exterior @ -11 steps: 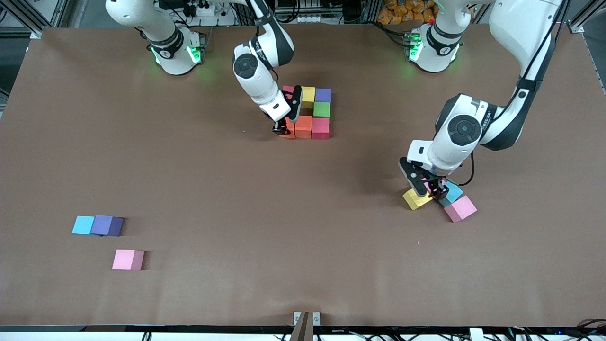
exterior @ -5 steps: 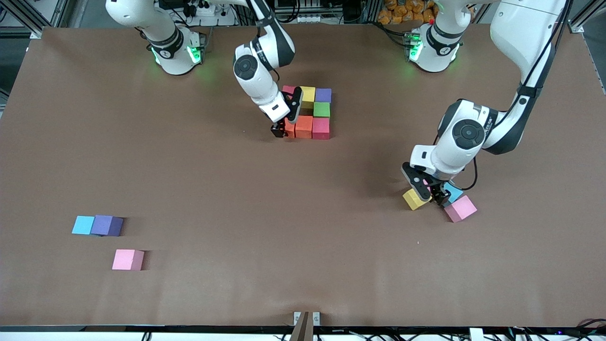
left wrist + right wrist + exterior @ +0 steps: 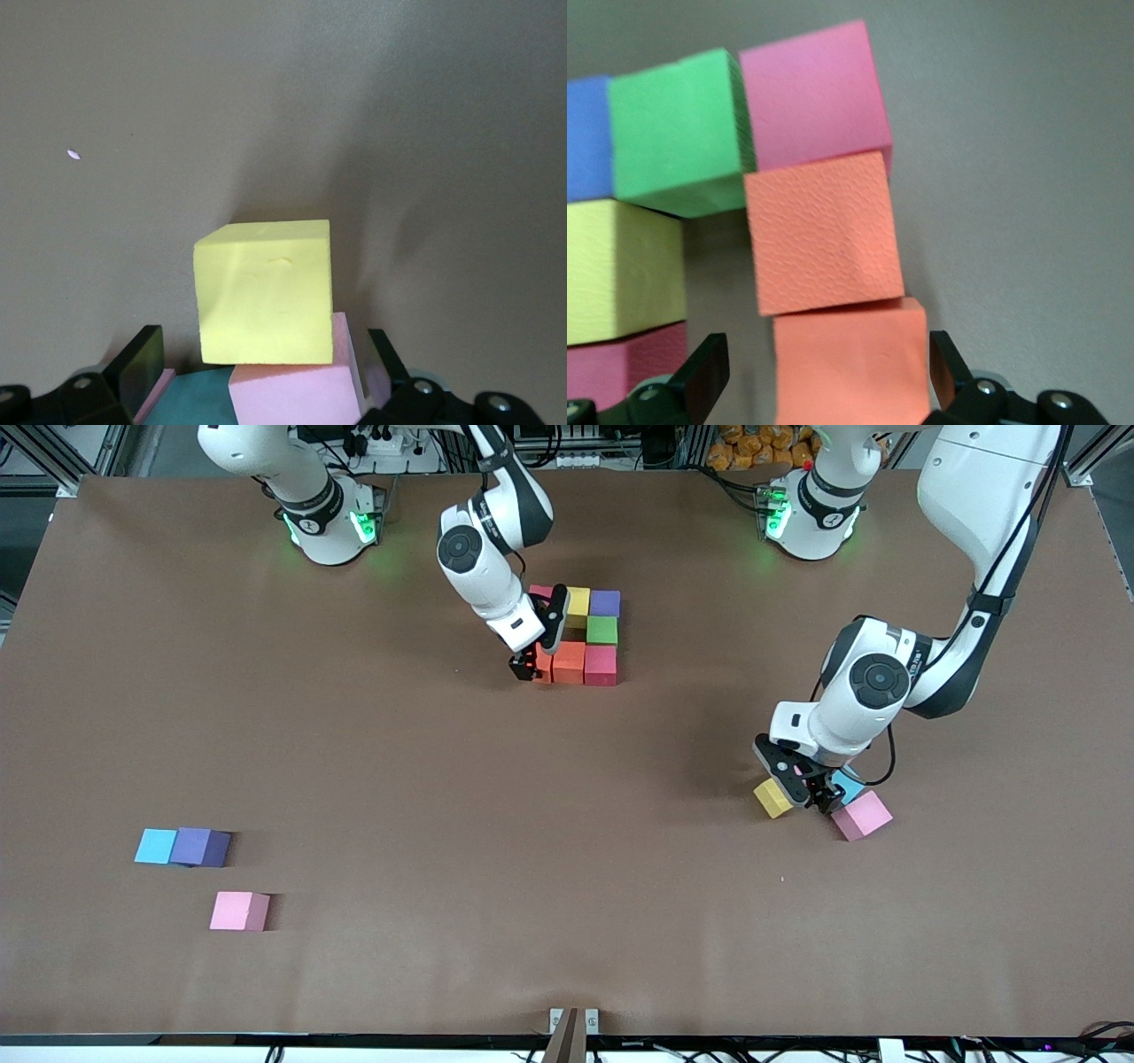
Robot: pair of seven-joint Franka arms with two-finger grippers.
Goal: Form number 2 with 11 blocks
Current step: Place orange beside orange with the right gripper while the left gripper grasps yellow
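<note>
**Operator:** Front view first. Where are your hands?

**Robot:** My right gripper (image 3: 532, 666) is down at the half-built number 2 (image 3: 586, 633), which sits mid-table, far from the front camera. Its row farthest from the camera runs pink foam cube (image 3: 537, 591), yellow foam cube (image 3: 578, 600), purple foam cube (image 3: 605, 603). A green foam cube (image 3: 602, 631) links that row to the next: a magenta foam cube (image 3: 600, 664) and two orange foam cubes.

**Operator:** Gripping anything?

**Robot:** No. In my right wrist view the fingers (image 3: 704, 372) stand spread either side of the end orange cube (image 3: 850, 363), released.

**Operator:** And the other?

**Robot:** My left gripper (image 3: 811, 793) is low over loose cubes toward the left arm's end, nearer the camera than the digit. Its jaws are apart, hovering over a small pink foam block (image 3: 292, 394) without pinching it. A loose yellow foam block (image 3: 264, 292) touches it, and a light blue foam block (image 3: 849, 784) and another pink block (image 3: 861, 816) lie just beside it.

**Operator:** Anything else?

**Robot:** Toward the right arm's end lie a light blue cube (image 3: 156, 846) touching a purple cube (image 3: 202, 847), with a pale pink cube (image 3: 239, 911) nearer the camera.
</note>
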